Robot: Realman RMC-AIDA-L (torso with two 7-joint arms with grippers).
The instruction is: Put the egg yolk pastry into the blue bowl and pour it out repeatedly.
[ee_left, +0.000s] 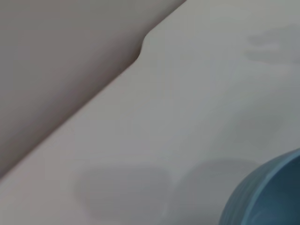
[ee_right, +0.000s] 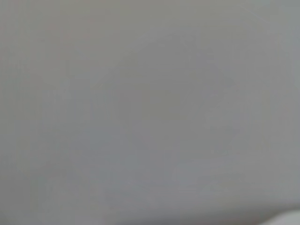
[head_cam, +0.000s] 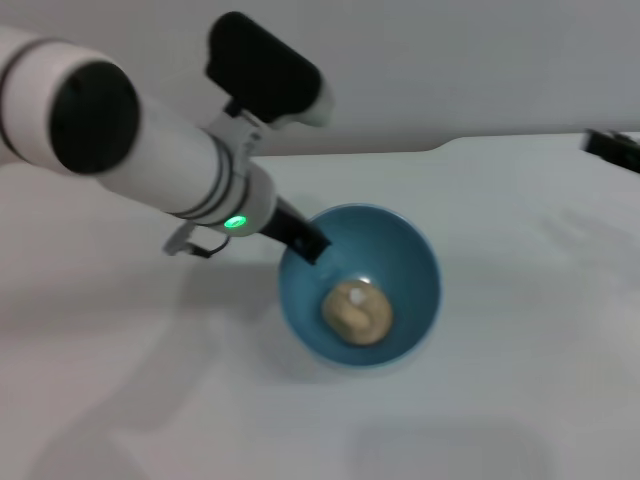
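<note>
Near the middle of the white tabletop, the blue bowl is roughly upright, its open mouth facing up. Inside it, low against the inner wall, rests the egg yolk pastry, a pale tan lump with a small bright glint just above it. The left claw reaches down from the upper left of the head view and meets the bowl's rim on the robot's left side; its dark fingertips are clamped on that rim, one finger lying inside the bowl. A green light glows on the white wrist just behind the claw, and a black camera block sits on top of the forearm.

From the left wrist view, only a curved piece of the blue bowl shows in one corner, with soft shadows on the tabletop beside it and the table's far edge with a small notch running diagonally across.

At the far right edge of the head view, a dark piece of the right claw sits well apart from the bowl; whether its fingers are apart or together cannot be told. The right wrist view shows only a plain grey surface.
</note>
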